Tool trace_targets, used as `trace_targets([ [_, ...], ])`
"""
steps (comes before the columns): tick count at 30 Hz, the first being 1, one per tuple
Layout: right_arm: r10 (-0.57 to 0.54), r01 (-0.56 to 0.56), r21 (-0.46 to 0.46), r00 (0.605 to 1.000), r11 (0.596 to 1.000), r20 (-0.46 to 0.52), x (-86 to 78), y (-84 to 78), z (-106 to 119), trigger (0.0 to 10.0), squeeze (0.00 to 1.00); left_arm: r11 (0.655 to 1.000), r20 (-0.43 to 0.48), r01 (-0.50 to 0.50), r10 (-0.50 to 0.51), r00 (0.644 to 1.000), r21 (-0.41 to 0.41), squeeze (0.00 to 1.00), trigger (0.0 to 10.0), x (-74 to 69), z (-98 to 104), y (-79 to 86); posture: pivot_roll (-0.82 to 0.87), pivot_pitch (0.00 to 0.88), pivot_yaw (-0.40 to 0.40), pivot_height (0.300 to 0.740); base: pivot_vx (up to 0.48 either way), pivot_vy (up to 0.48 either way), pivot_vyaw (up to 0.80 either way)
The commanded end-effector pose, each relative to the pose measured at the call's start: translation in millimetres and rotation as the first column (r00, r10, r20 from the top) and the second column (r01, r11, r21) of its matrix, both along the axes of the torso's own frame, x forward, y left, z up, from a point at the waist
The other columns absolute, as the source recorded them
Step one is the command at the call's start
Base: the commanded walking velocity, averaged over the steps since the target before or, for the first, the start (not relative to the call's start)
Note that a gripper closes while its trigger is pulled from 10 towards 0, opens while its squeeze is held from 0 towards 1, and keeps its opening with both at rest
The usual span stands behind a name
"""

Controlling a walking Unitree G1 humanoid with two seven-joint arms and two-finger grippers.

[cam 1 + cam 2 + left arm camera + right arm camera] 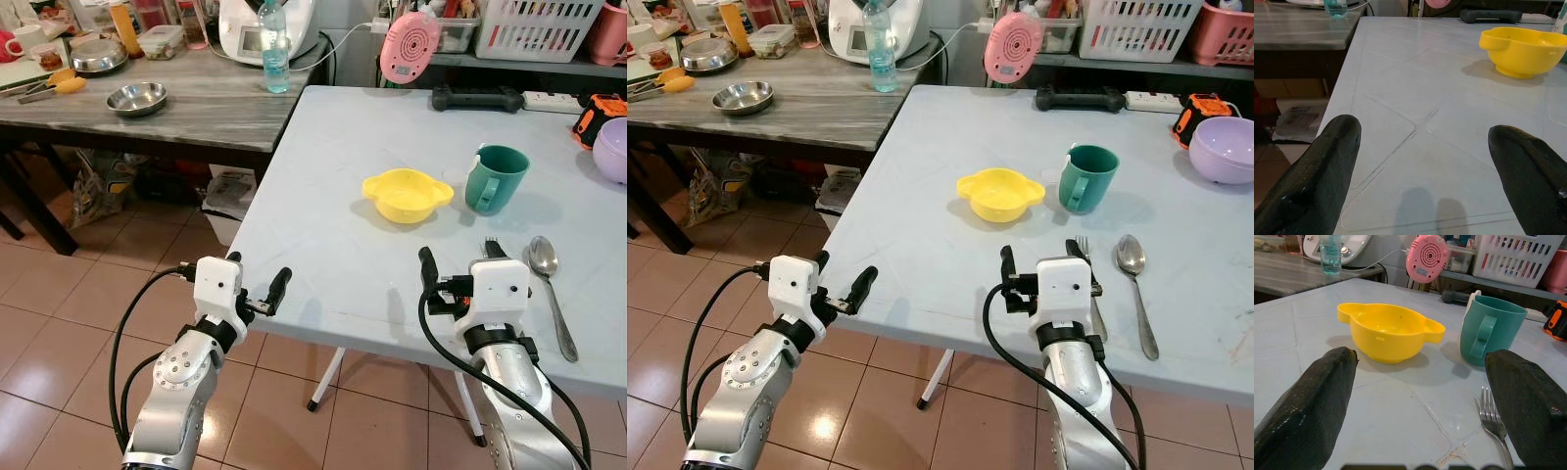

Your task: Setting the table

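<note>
Over the table's (323, 255) near edge, left pincer (257, 284) and right pincer (1043, 262) hover level, fingers spread wide, empty.

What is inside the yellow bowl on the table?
The yellow bowl looks empty: the right wrist view shows its bare yellow inner wall and nothing in it. The very bottom is covered by its near rim, so it cannot be checked. The green cup stands beside it.

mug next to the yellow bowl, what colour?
Teal green mug, with a matching handle; it shows best in the right wrist view.
</note>
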State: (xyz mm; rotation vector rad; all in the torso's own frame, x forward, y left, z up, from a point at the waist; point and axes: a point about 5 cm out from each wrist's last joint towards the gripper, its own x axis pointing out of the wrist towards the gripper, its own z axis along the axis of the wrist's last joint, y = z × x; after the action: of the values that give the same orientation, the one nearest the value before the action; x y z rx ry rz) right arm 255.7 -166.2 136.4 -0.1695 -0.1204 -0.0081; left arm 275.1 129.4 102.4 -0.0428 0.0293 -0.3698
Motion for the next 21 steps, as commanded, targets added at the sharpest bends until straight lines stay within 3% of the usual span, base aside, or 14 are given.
trace_targets([
  [1,-0.001,0.001,0.0,1.0,1.0,-0.009,0.2,-0.2,-0.4,10.0,0.0,1.0,-0.002,0.011,-0.011,1.0,0.001,0.0,10.0,-0.1,1.2,-0.2,-0.03,0.071,0.062,0.74,0.0,0.0,-0.54],
  [15,0.014,-0.014,0.004,1.0,1.0,-0.007,4.4,2.7,-0.5,10.0,0.0,1.0,0.01,0.016,-0.016,1.0,0.002,0.0,10.0,1.4,4.0,0.8,-0.02,0.055,0.052,0.74,0.22,0.0,-0.65],
  [21,0.026,-0.026,0.004,1.0,1.0,-0.003,7.2,4.7,-0.1,10.0,0.0,1.0,0.012,0.014,-0.015,1.0,0.005,0.0,10.0,0.8,3.4,0.8,-0.01,0.05,0.049,0.74,0.264,0.0,-0.15],
])
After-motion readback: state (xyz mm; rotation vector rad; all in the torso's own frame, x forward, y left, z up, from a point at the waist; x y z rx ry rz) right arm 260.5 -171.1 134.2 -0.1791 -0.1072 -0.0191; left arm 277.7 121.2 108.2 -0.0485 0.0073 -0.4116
